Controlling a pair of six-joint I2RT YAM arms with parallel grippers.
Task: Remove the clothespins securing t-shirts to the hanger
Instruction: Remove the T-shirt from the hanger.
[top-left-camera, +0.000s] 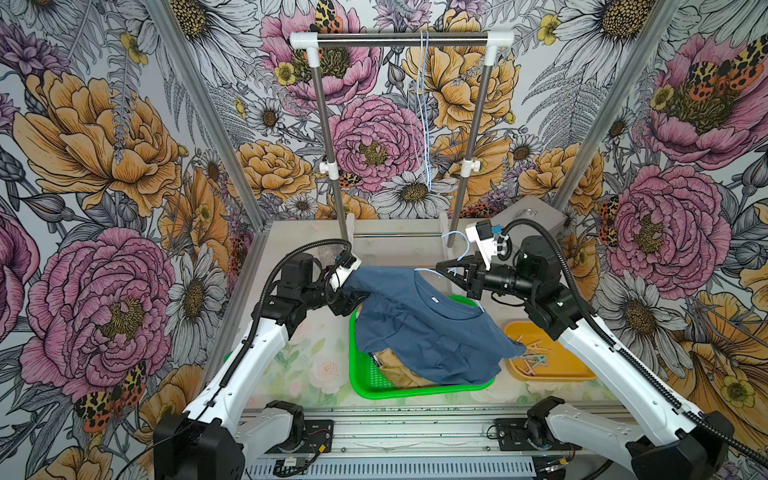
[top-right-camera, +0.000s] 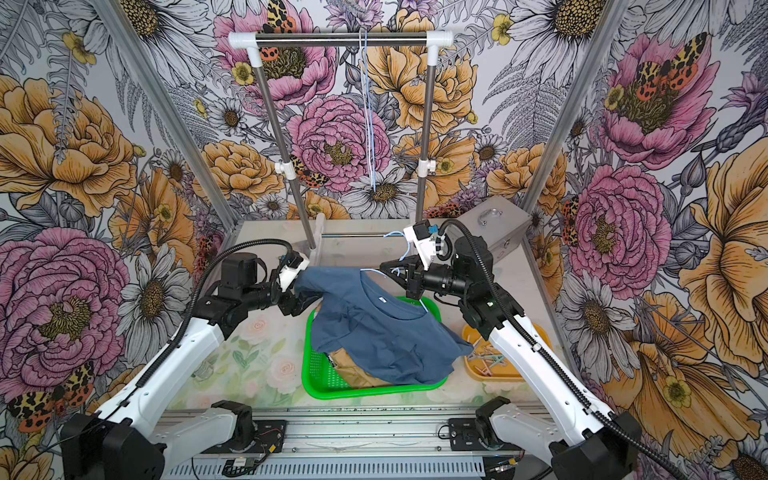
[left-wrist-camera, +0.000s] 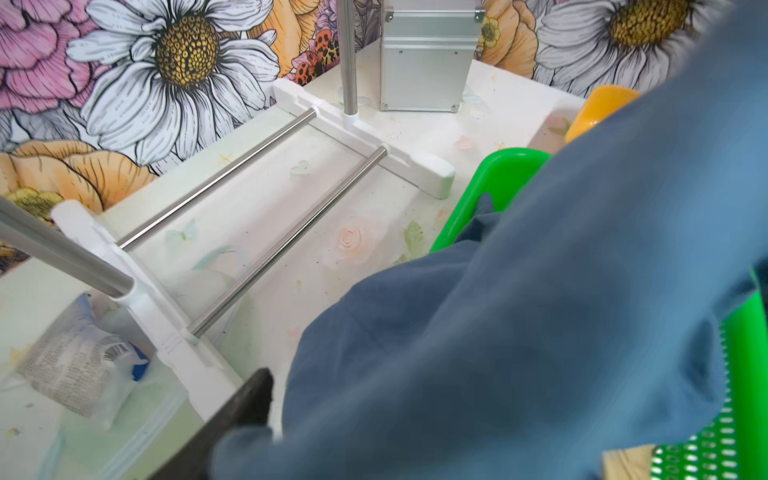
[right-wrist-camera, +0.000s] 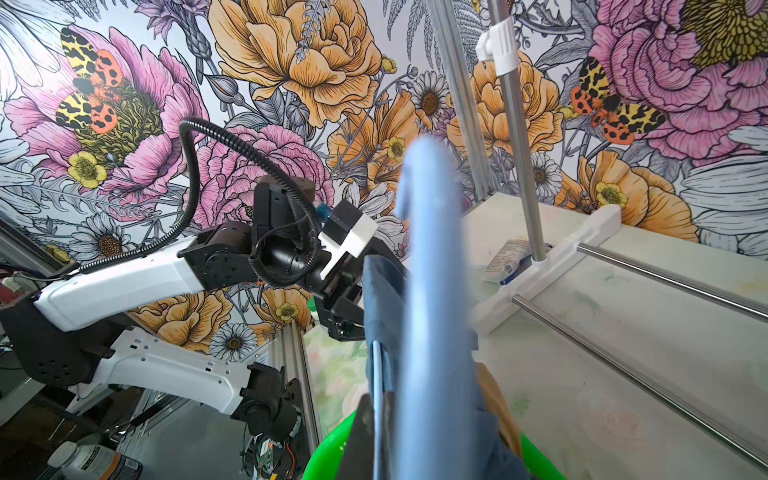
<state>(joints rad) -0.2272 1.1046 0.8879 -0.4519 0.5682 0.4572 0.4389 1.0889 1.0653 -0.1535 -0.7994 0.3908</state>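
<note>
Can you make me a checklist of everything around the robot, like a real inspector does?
Surface: pale flowery table carrying a green tray and an orange tray.
Job's things: blue t-shirt on a light blue hanger, draped over the green tray with a tan t-shirt beneath; loose clothespins in the orange tray, none visible on the shirt.
Clutter: silver case in the back corner; plastic bag by the rack's foot.
Grippers: right end effector shut on the hanger; left end effector at the blue sleeve, open, whether closing cannot be told.
Cables: black ribbed hoses loop along both arms.
Surroundings: flower wallpaper; rack at the back with spare hangers.
</note>
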